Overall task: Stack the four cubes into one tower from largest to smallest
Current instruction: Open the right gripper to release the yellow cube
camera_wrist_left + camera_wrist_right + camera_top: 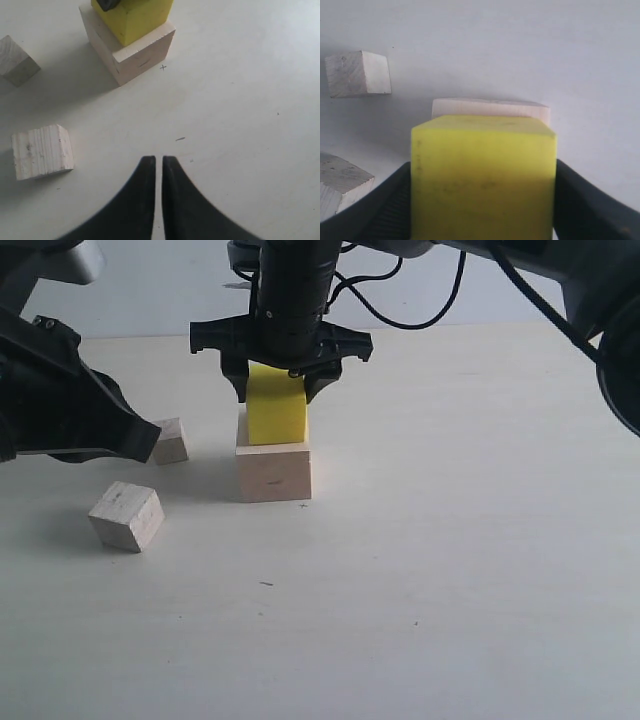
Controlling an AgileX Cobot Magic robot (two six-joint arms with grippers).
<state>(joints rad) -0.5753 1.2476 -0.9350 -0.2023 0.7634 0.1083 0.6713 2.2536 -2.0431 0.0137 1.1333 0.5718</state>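
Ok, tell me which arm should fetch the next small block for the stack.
Left. The left gripper is shut and empty, on the side where the front small block and the back small block lie. The right gripper is clamped on the yellow block atop the big block.

This looks to me like a robotics lab bench: I stand over a plain pale tabletop (pixel 450 590) with a bare white wall (pixel 150 300) behind it, and loose black cables (pixel 410 327) loop in the open off my arm (pixel 290 290). A small pen cross (pixel 163 67) is marked on the surface. Laid out on it are plain test pieces: a yellow block (pixel 275 405) on a big wooden block (pixel 273 472), a small wooden block (pixel 126 516) and a second small block (pixel 170 440) near them.
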